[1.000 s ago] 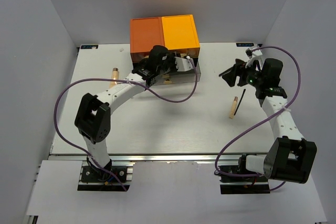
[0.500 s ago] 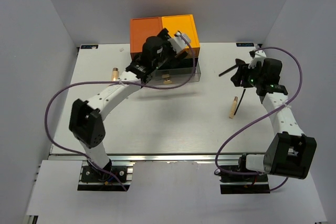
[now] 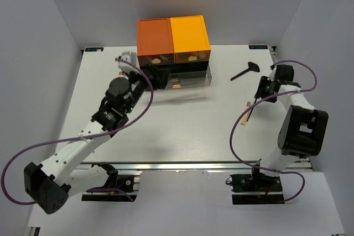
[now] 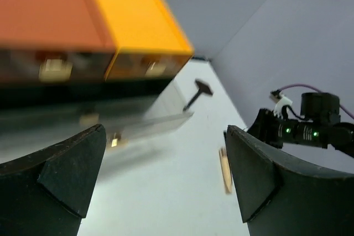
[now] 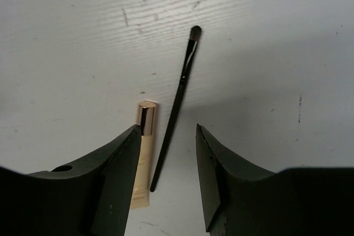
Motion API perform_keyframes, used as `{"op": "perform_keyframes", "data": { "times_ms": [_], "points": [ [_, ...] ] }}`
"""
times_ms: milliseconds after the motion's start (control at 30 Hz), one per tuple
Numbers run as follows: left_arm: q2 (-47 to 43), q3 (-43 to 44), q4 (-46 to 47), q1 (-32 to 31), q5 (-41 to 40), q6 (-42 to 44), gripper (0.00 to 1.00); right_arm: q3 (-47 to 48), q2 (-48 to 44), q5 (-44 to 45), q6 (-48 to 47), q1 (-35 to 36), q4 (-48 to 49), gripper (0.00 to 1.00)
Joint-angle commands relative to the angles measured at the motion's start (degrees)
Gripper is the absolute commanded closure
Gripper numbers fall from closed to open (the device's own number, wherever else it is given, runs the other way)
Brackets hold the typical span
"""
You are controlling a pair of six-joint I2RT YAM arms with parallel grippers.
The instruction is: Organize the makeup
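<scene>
- One drawer box (image 3: 172,37), orange above and dark below, is sitting on the desk (image 3: 177,131).
- One beige tube (image 5: 141,153) is lying in plain sight on the desk.
- Two thin black sticks are showing: a slim brush (image 5: 177,100) just beside the tube, and a wide-headed tool (image 3: 245,72) well apart from it.
- Three small pale items (image 3: 156,59) (image 3: 192,57) (image 3: 176,85) are showing at the box front, too blurred to name.
- Two arms are reaching over the desk, the left arm (image 3: 83,142) and the right arm (image 3: 298,125), each carrying one end effector: the left end effector (image 4: 165,136) and the right end effector (image 5: 167,131).
- Two purple cables (image 3: 138,111) (image 3: 240,131) are trailing, one per arm.

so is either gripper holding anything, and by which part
Nothing held: left gripper and right gripper are both open and empty, the right above a black brush.
</scene>
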Motion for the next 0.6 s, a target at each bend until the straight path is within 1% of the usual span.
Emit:
{"op": "perform_keyframes", "data": {
  "times_ms": [0,33,133,333,567],
  "points": [
    [-3.10,-9.22,2.17,-0.03,-3.53,-16.45,0.02,2.73,2.27,1.26,0.43,-0.49,-0.82,0.50],
    [-3.63,-12.03,2.18,-0.03,-4.06,-19.34,0.02,3.34,3.84,1.26,0.43,-0.57,-0.65,0.50],
    [-4.25,-14.60,0.95,-0.03,-5.21,-22.87,0.02,3.88,6.48,1.17,0.78,-0.57,-0.04,0.53],
    [-2.06,-14.08,-0.63,-0.12,-4.51,-23.32,0.02,4.05,10.26,2.05,0.96,-0.49,1.55,0.56],
    [-0.48,-13.46,-0.37,-0.03,-3.63,-23.50,0.02,4.41,13.26,2.93,1.22,-0.57,1.99,0.60]
  ]
}}
